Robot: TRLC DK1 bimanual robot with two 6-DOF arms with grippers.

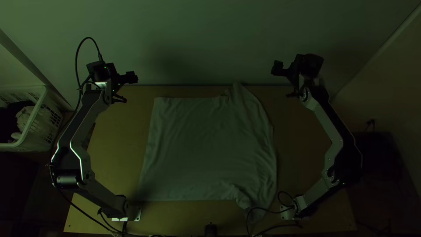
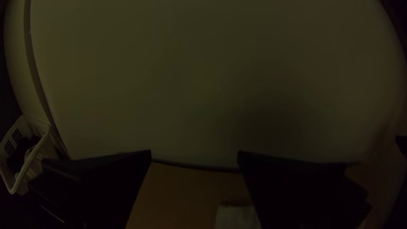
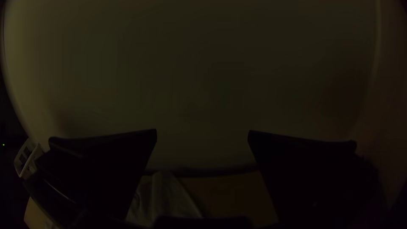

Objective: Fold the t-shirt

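Note:
The pale t-shirt (image 1: 206, 145) lies mostly spread on the table, its left side fairly straight and its right side loosely wrinkled. One narrow part points to the far edge, another bunches near the right arm's base. Beyond the shirt's far left corner is my left gripper (image 1: 127, 88), open and apart from the cloth. My right gripper (image 1: 283, 82) stands open off the far right corner, also holding nothing. In the left wrist view, a bit of shirt (image 2: 237, 217) lies below the left gripper (image 2: 195, 153). The right wrist view has shirt (image 3: 169, 197) near the right gripper (image 3: 202, 132).
A white laundry basket (image 1: 37, 118) with dark and light cloth inside stands left of the table (image 1: 112, 153). Cables run along the near edge, one crossing by the shirt's near right part. A pale wall (image 1: 197, 39) rises behind the far edge.

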